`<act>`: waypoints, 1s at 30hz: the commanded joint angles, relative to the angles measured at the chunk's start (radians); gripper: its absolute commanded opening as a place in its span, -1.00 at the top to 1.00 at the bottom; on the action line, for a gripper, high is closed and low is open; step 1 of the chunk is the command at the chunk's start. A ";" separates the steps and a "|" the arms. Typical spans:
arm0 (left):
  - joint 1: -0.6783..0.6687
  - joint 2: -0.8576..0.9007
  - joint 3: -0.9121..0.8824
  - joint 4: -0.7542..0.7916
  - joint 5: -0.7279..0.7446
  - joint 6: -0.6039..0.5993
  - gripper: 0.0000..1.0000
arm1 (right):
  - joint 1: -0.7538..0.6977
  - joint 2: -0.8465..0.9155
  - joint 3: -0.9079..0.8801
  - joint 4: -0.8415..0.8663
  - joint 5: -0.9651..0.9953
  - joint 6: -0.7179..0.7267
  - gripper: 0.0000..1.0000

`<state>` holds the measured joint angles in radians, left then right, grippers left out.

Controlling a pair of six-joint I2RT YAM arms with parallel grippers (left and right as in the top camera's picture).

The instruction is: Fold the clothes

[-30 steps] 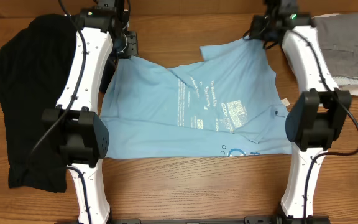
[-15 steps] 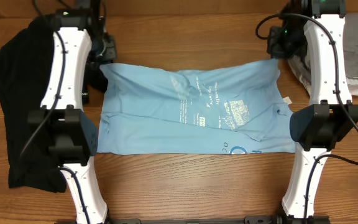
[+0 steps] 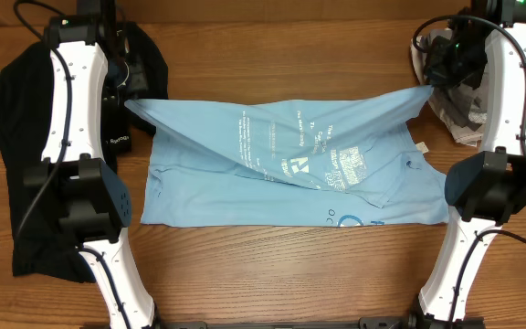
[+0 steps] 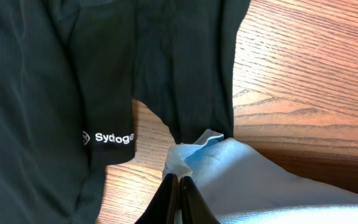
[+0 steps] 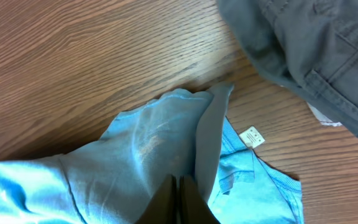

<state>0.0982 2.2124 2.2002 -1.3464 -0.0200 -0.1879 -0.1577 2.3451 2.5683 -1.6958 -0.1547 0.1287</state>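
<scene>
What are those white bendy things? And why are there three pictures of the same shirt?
The white bendy things are two robot arms, seen by a camera above the wooden table. Each arm ends in a two-finger pincher called a gripper. The other two pictures come from little cameras on the arms' wrists, so you see the fingers up close. On the table lie a light blue T-shirt with white lettering, a black shirt on the left, and some grey clothing on the right. The left gripper and the right gripper are each pinched shut on a far corner of the blue T-shirt, holding that edge stretched between them.
</scene>
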 commanded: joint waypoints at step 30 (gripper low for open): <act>-0.171 -0.009 -0.402 -0.047 0.061 0.034 0.91 | -0.012 -0.116 -0.585 0.001 0.129 -0.025 0.71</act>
<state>-0.0624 2.2124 1.8454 -1.4101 0.0410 -0.1761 -0.1566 2.2562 1.9892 -1.6943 -0.0711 0.1131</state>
